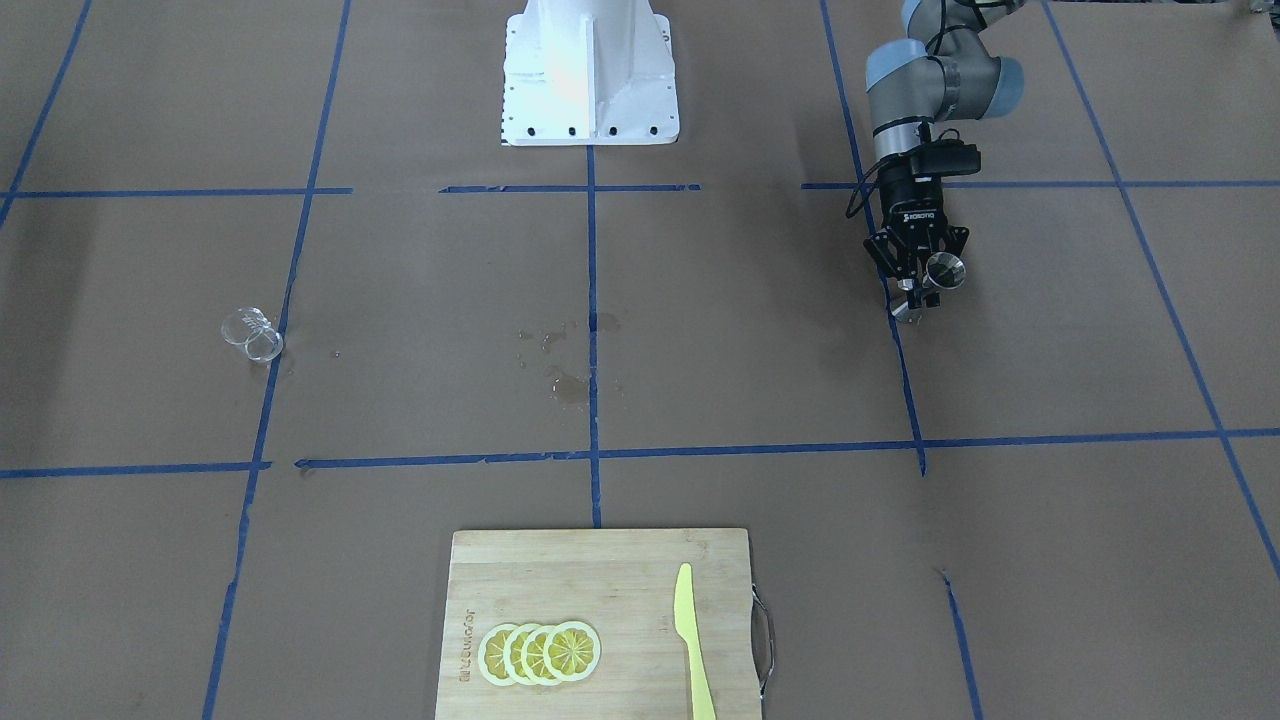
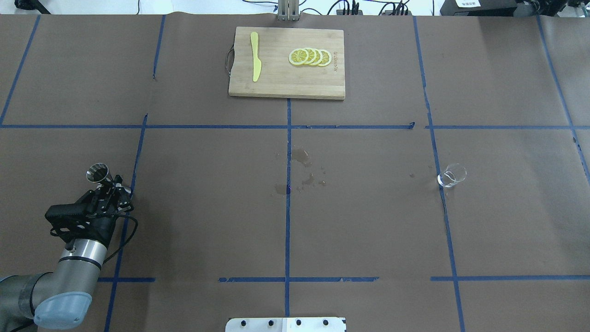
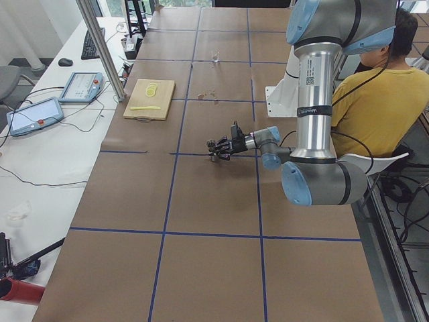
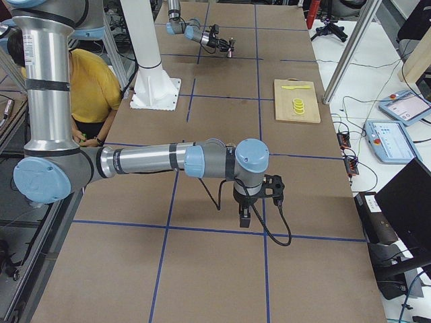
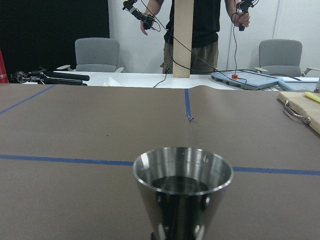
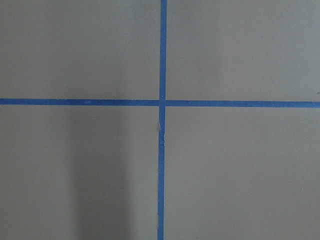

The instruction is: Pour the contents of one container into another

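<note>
The shiny steel jigger (image 1: 945, 270) is held upright, low over the table, with my left gripper (image 1: 925, 290) shut on its narrow waist. It shows at the near left in the overhead view, jigger (image 2: 97, 173) and left gripper (image 2: 109, 185). In the left wrist view the jigger (image 5: 182, 190) fills the lower middle, with dark shading in its upper cone. The clear glass cup (image 2: 451, 175) sits alone far to the right, also the cup (image 1: 252, 335). My right gripper (image 4: 246, 215) points down over the table. It shows only in the right side view, so I cannot tell its state.
A wooden cutting board (image 2: 276, 83) with lemon slices (image 2: 309, 56) and a yellow knife (image 2: 255, 62) lies at the far edge. Wet stains (image 2: 302, 159) mark the table's middle. The white robot base (image 1: 588, 75) stands between the arms. A person in yellow (image 3: 379, 100) sits behind the robot.
</note>
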Controlling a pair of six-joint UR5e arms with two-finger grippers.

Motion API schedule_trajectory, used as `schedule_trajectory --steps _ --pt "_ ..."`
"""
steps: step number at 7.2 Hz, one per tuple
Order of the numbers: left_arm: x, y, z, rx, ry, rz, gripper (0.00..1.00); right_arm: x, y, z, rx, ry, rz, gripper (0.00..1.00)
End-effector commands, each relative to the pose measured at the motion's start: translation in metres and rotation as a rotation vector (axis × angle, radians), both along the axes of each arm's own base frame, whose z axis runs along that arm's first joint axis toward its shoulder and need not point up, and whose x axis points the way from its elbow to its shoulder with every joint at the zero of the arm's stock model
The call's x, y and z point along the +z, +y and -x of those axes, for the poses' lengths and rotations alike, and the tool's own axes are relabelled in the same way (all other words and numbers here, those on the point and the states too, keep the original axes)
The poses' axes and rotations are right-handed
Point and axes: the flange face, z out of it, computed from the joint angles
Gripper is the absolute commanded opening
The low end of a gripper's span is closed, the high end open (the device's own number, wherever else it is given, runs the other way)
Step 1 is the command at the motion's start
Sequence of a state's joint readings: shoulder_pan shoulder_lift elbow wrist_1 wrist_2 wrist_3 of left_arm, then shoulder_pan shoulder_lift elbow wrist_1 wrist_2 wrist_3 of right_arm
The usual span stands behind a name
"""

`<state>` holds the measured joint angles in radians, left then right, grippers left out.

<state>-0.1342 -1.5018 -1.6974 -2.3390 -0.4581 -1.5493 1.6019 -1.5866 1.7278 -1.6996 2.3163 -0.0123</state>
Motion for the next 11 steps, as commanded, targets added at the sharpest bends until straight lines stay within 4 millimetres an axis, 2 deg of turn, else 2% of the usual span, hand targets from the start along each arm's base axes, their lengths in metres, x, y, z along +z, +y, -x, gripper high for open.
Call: schedule_trajectory --steps 1,7,11 --pt "0.0001 0.0002 0.0003 -0.002 0.005 -0.003 0.32 0.0008 0.0006 -0.0005 0.001 0.000 0.002 1.00" --pt "0.0000 0.0021 -0.0009 0.001 0.005 -0.004 0.37 0.0030 0.0027 -0.0012 0.002 0.000 0.005 1.00" --pt "0.0006 0.0041 -0.0022 0.006 0.005 -0.004 0.46 0.0030 0.0027 -0.0012 0.002 0.000 0.005 1.00"
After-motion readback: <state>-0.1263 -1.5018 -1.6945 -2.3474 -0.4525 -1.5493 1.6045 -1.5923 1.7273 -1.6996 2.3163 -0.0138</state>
